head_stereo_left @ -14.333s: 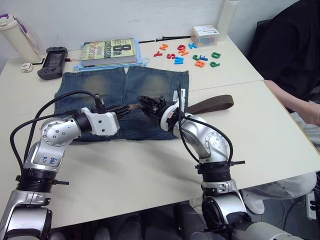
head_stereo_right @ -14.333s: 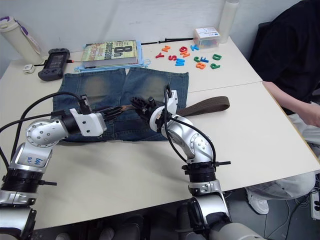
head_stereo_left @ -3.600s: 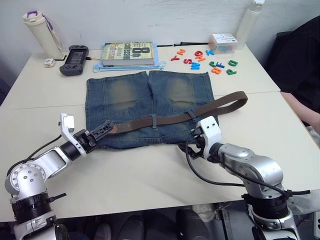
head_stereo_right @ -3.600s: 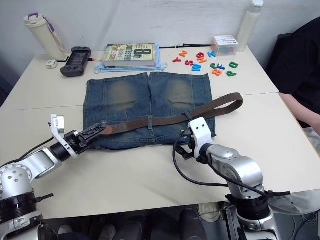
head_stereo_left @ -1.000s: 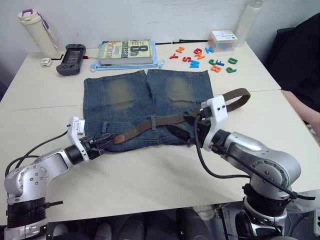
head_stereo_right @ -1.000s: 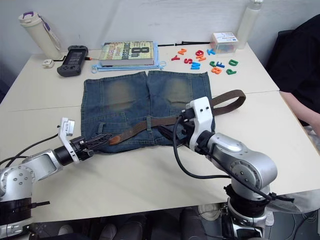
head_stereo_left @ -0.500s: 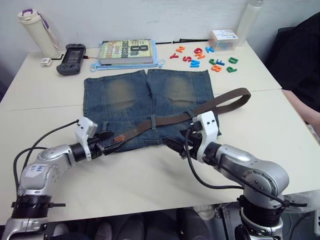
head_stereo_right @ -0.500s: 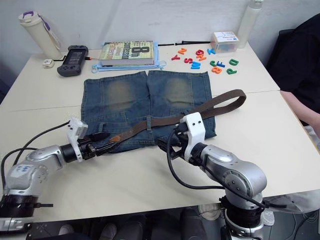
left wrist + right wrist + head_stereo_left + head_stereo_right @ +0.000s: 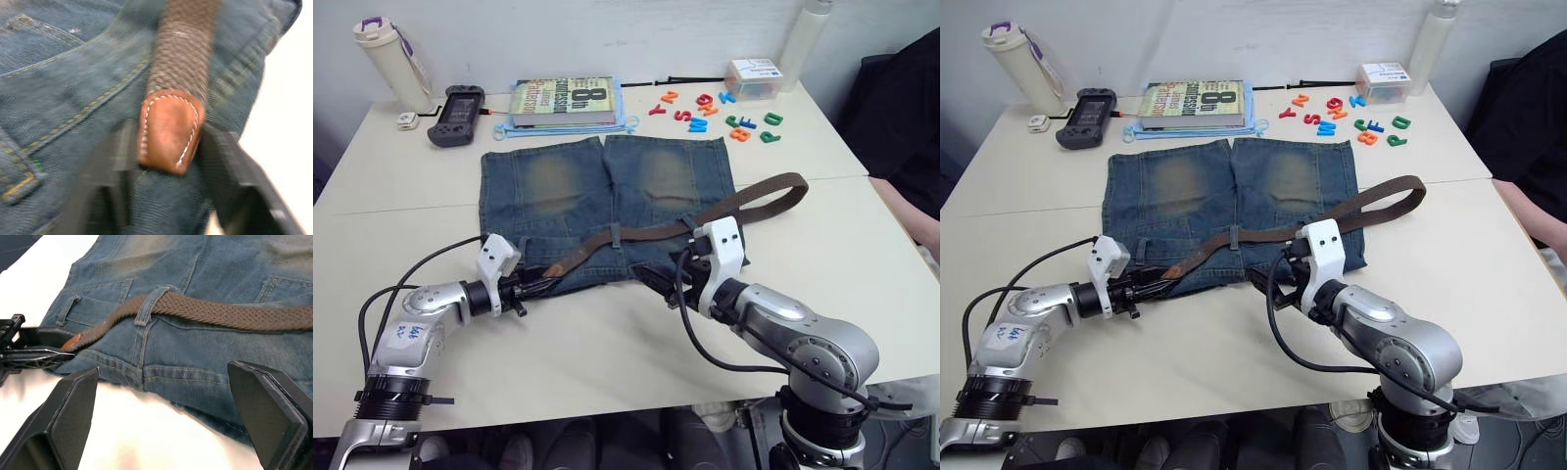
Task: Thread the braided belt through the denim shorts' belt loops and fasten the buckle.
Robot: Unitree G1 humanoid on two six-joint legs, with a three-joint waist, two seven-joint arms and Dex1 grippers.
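1. Flat on the worktop (image 9: 607, 362) lie the denim shorts (image 9: 607, 186), waistband toward the robot and the legs with their faded yellowish patches pointing away.
2. Across the waistband runs the braided belt (image 9: 656, 231), passing under one belt loop (image 9: 617, 235) near the middle of the shorts; the wrist view of the right arm shows the strap tucked beneath that loop.
3. Off the shorts' right edge the belt curves back in a loop on the worktop; its buckle cannot be made out.
4. At the shorts' left waistband corner the left hand (image 9: 540, 284) is closing on the belt's tan leather tip (image 9: 168, 129), with a dark finger on each side of the tip but not yet gripping it.
5. Near the waistband's lower right edge sits the right hand (image 9: 161, 431), released, its two fingers (image 9: 73, 406) spread wide with nothing between them but denim and bare worktop.
6. Beyond the shorts lie a book (image 9: 566, 100), a black handheld controller (image 9: 456, 101), a white bottle (image 9: 386, 61) and scattered coloured letters (image 9: 720, 108) beside a small box.
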